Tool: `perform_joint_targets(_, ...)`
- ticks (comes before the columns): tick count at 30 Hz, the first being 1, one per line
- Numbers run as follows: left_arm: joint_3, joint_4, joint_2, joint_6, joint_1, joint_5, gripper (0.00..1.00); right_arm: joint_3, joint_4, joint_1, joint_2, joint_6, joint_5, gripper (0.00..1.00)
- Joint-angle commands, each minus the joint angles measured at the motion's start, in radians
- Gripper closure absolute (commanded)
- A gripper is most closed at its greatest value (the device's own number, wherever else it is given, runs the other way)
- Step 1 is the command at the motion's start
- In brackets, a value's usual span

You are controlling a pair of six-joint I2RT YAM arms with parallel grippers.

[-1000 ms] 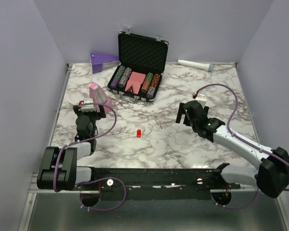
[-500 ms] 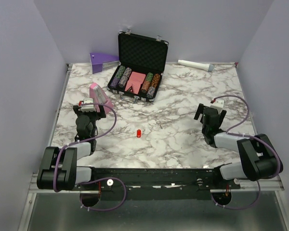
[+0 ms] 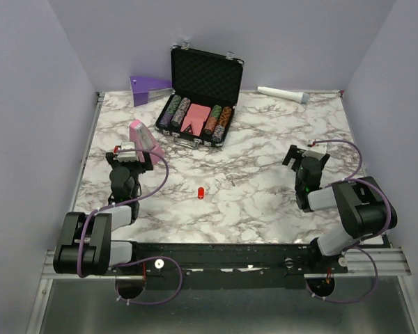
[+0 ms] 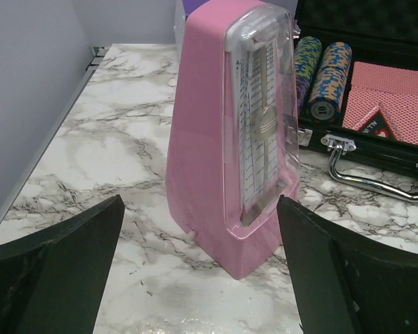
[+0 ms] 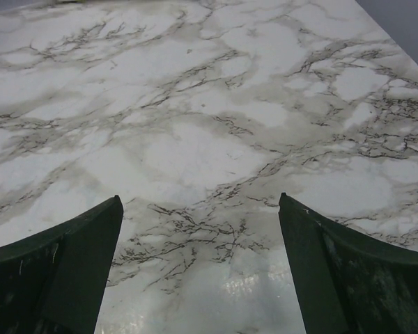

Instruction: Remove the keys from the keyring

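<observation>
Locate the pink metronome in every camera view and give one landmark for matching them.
Top external: pink metronome, left of centre, beside the left end effector.
Left wrist: centre frame.
Right wrist: not in view.
Shared landmark: poker chip case, also at upper right in the left wrist view.
</observation>
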Motion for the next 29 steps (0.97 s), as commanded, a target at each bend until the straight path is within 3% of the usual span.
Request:
perform_joint_targets(1,0.011,0.035,0.002,-0.005,0.005,0.021,0.01,-0.023,0.093,-0.047,0.004,0.010,-0.122,0.00)
perform_joint_targets(2,0.011,0.035,0.002,-0.005,0.003,0.021,0.01,-0.057,0.134,-0.066,0.004,0.017,-0.163,0.00)
perform_joint_targets(4,0.011,0.034,0.003,-0.005,0.003,0.023,0.01,-0.144,0.415,-0.080,0.083,-0.016,-0.222,0.00)
perform_joint_targets(6,0.011,0.034,0.002,-0.005,0.005,0.021,0.01,-0.125,0.265,-0.080,0.016,0.019,-0.196,0.00)
perform_joint_targets(8,0.011,0.037,0.004,-0.005,0.005,0.021,0.01,-0.115,0.344,-0.079,0.071,-0.002,-0.165,0.00)
perform_joint_targets(10,0.011,0.037,0.003,-0.005,0.003,0.021,0.01,-0.089,0.212,-0.079,0.027,0.017,-0.174,0.00)
perform_joint_targets(12,0.011,0.034,0.002,-0.005,0.003,0.021,0.01,-0.106,0.318,-0.079,0.065,-0.001,-0.171,0.00)
perform_joint_targets(15,0.011,0.037,0.002,-0.003,0.005,0.021,0.01,-0.095,0.247,-0.080,0.040,0.013,-0.171,0.00)
perform_joint_targets(17,0.011,0.035,0.000,-0.005,0.003,0.021,0.01,-0.108,0.312,-0.079,0.062,-0.003,-0.173,0.00)
perform_joint_targets(29,0.011,0.037,0.002,-0.005,0.003,0.021,0.01,-0.103,0.290,-0.079,0.053,0.004,-0.174,0.00)
